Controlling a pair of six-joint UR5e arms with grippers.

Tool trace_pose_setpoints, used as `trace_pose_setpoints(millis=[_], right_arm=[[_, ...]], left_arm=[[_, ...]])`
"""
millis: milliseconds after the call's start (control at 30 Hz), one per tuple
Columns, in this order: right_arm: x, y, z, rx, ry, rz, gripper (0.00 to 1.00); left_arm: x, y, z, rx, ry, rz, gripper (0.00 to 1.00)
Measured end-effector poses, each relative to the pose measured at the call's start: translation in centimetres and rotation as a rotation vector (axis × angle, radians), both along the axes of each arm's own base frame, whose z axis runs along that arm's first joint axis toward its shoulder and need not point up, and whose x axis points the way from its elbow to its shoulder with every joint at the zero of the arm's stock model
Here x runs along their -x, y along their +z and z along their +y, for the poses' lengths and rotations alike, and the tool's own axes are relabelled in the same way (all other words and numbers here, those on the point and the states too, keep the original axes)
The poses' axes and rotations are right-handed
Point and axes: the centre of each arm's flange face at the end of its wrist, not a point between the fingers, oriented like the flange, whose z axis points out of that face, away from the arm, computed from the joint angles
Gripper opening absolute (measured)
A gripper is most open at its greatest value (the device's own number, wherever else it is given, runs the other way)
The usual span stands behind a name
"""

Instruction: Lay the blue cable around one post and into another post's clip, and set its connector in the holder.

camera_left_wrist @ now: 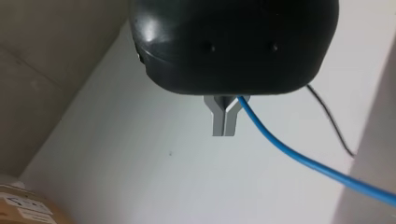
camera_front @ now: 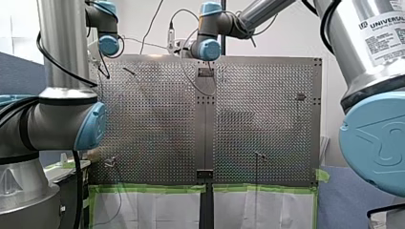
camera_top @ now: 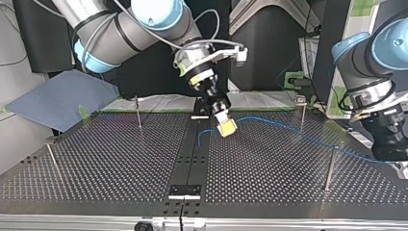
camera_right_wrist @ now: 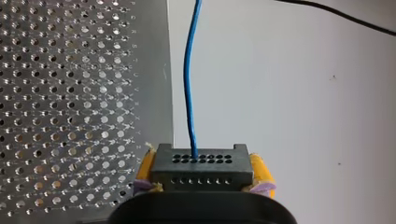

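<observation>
Connector, boxy, black, perforated, clamped in yellow-padded right claw, blue cable pinched by metal left claw.

Front cam faced the perforated board, top cam looked down over it — wrist cams sat close-up.

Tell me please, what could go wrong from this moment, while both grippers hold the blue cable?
1. My left gripper pinches the thin blue cable only between narrow metal fingers; a pull might let it slip.
2. My right gripper clamps the connector, and the cable leaves it from one hole; tension could strain that joint.
3. In the top view the cable passes near a thin post; it might catch there.
</observation>
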Motion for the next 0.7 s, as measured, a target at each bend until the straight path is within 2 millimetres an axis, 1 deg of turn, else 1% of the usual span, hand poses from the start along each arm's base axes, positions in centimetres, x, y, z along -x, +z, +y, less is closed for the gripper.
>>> trace_pose_setpoints(millis=[100,167,300,467,700], right_arm=[[-0.5,0.1,-0.4,0.000,0.001,-0.003,0.00],[-0.7,0.3,-0.6,0.000,0.001,-0.010,0.00],[-0.8,0.4,-1.2,0.003,0.000,-0.022,0.00],[-1.3,0.0,-2.1,-0.001,0.002,-0.023,0.00],[-2.4,-0.8,-3.0,-0.008,0.015,-0.020,0.00]], left_arm=[[-0.5,0.6,0.1,-0.002,-0.001,-0.010,0.00],[-0.8,0.5,0.2,-0.002,-0.001,-0.006,0.00],[-1.8,-0.4,0.3,-0.001,-0.002,0.014,0.00],[-2.4,-1.2,0.3,-0.005,-0.006,0.031,0.00],[-4.1,-3.4,0.3,-0.035,-0.029,0.089,0.00]])
